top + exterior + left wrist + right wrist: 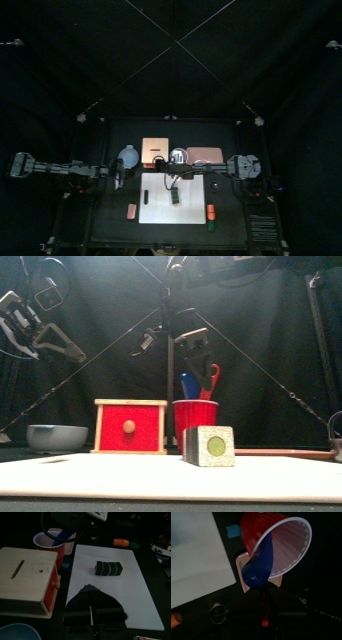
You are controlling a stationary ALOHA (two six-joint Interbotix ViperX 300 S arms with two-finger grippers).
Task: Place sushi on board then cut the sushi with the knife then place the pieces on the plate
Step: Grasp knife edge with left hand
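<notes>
1. Top view: the pink tray [203, 155] behind the white cutting board [160, 215] looked empty.
2. Front view: the sushi roll [209, 446] stood uncut on the board, with the blue knife [190, 384] in the red cup [195, 421] behind the board.
3. Left wrist view: the left gripper [90, 591] hung clenched and empty over the board.
4. Right wrist view: the right gripper [264, 607] hung at the cup beside the board, and its grip could not be told. Cutting and plating seemed still to do.

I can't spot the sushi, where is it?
Front view: the sushi roll stands on the white board, just before the red cup, right of the wooden box.
</notes>
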